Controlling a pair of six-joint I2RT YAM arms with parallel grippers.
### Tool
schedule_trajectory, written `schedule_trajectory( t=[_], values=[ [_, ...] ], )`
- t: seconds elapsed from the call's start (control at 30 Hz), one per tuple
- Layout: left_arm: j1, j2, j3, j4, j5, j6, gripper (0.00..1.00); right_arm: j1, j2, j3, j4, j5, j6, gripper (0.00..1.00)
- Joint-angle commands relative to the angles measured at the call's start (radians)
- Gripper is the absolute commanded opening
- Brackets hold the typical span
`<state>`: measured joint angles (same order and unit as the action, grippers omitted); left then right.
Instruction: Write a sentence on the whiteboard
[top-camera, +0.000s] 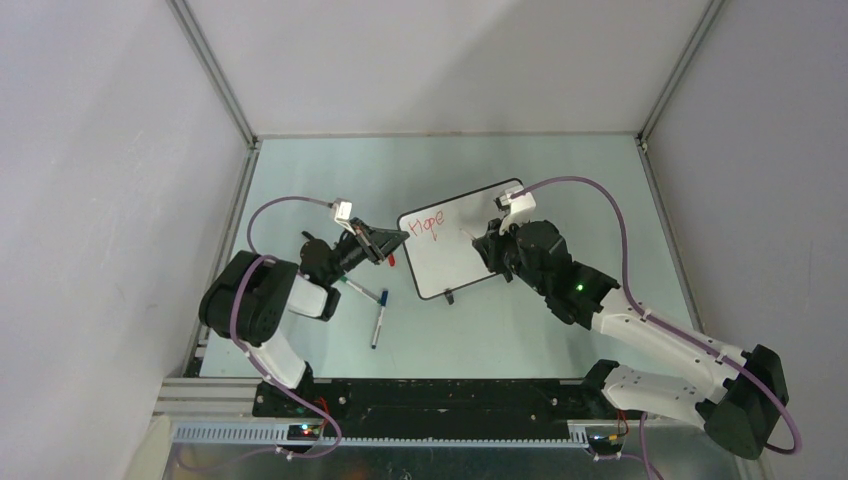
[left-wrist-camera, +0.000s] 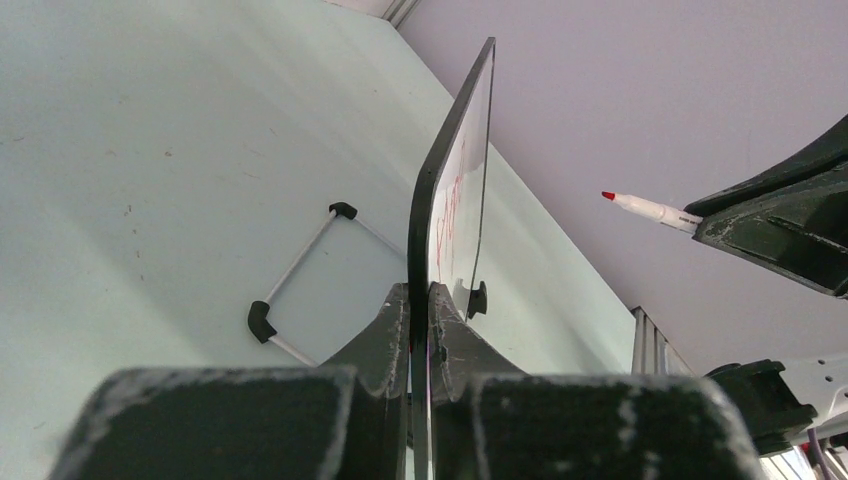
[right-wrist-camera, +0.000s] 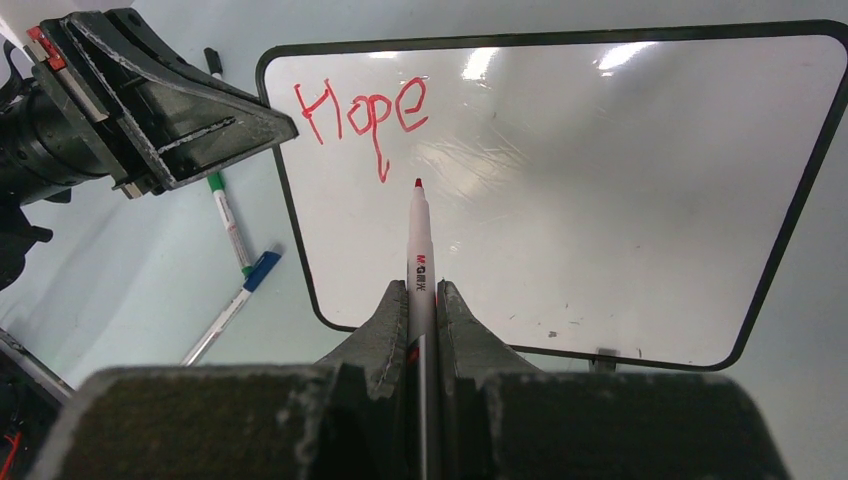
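1. My left gripper (left-wrist-camera: 420, 300) is clamped on the left edge of the whiteboard (top-camera: 455, 265), mid-table (top-camera: 560, 180).
2. My right gripper (right-wrist-camera: 421, 300) pinches a red marker (right-wrist-camera: 419, 235). Its tip is off the board, just below the writing.
3. The sentence (right-wrist-camera: 362, 105) reads only "Hope", in the board's far-left corner.
4. Three loose pens (top-camera: 378, 320) lie near my left arm.

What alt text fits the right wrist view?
The right gripper holds a red marker, tip aimed at the whiteboard just below the red word "Hope". The left gripper clamps the board's left edge; three pens lie on the table beside it.
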<state>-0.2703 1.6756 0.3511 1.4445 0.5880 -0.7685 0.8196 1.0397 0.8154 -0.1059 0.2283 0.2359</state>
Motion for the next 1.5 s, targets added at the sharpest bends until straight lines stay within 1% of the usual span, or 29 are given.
schedule_trajectory(
  t=[0.0,0.13,0.4,0.63,0.73,1.07,1.3,1.47],
  values=[
    [-0.001,0.02,0.018,0.018,0.005,0.048,0.05,0.009,0.005,-0.007,0.047,0.025,0.009,0.0],
    [-0.002,0.021,0.032,-0.016,0.004,0.052,0.07,0.012,0.007,-0.01,0.049,0.029,0.009,0.0],
    [-0.004,0.024,0.037,-0.019,0.009,0.052,0.09,0.013,0.008,-0.01,0.06,0.026,0.007,0.0],
    [-0.003,0.036,0.043,-0.004,0.024,0.045,0.05,0.014,0.001,-0.01,0.069,0.043,0.001,0.0],
    [-0.004,0.045,0.046,0.004,0.035,0.037,0.0,0.009,-0.015,-0.01,0.066,0.053,0.004,0.0],
    [-0.003,0.067,0.057,0.02,0.054,0.018,0.0,-0.002,-0.037,0.02,0.017,0.042,0.015,0.0],
    [-0.004,0.071,0.067,0.015,0.059,0.014,0.0,-0.003,-0.007,0.08,-0.036,0.036,0.024,0.0],
    [-0.003,0.077,0.07,0.014,0.063,0.012,0.0,-0.015,0.022,0.122,-0.045,0.044,0.046,0.0]
  ],
)
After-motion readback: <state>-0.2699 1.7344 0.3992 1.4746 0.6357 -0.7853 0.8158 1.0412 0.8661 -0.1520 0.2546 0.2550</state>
